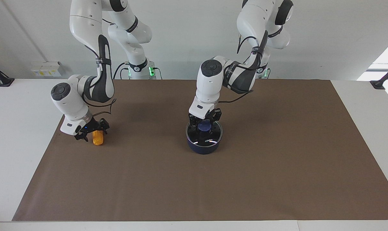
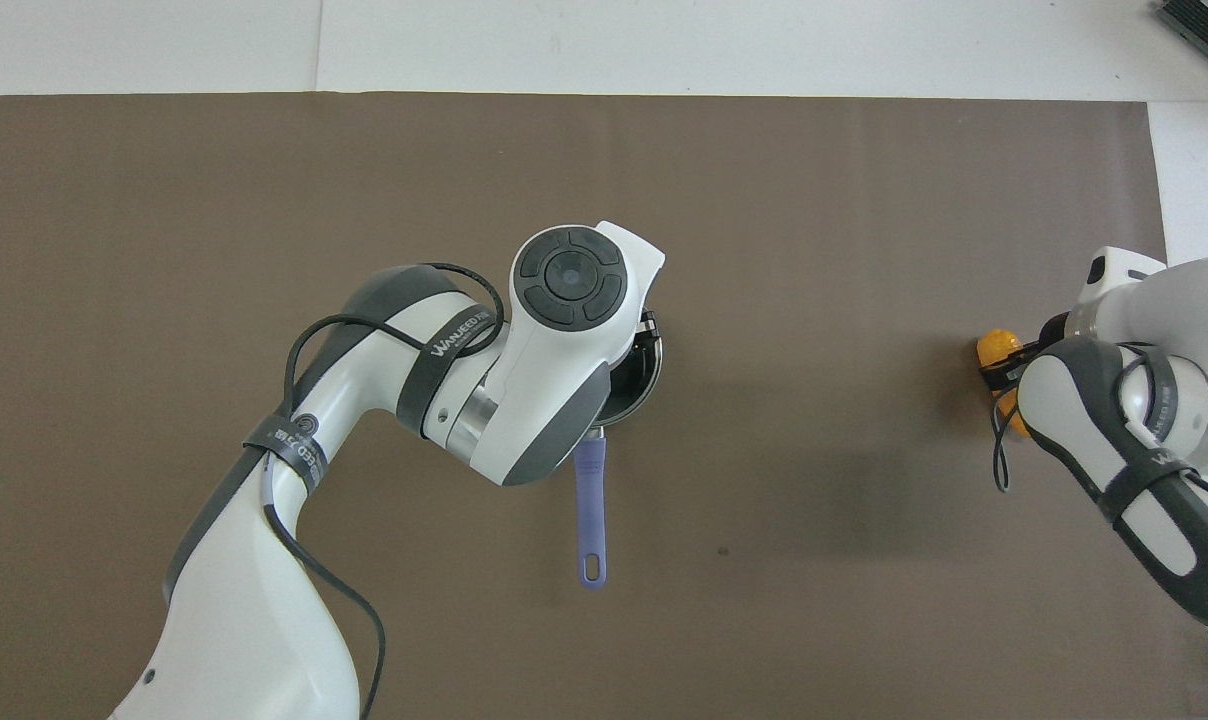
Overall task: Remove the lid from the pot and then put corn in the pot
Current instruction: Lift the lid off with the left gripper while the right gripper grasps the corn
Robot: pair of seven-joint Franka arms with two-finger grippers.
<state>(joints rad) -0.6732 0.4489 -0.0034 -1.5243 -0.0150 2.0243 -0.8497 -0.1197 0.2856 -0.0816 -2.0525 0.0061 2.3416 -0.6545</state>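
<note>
Left gripper [image 1: 205, 123] closing around the blue knob of the clear glass lid [image 1: 204, 134], seated on the round navy pot [image 1: 203, 147] mid-tabletop. Right gripper [image 1: 92, 129] is closing around the stubby, bumpy yellow-orange corn [image 1: 98, 138] at the brown mat's [image 1: 194, 186] edge, toward the right arm's end.

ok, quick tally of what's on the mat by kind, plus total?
Pot: 1, dark navy with a long blue handle
Glass lid: 1, blue knob, sitting on the pot
Corn cob: 1, yellow-orange, toward the right arm's end of the table
Total: 3
</note>
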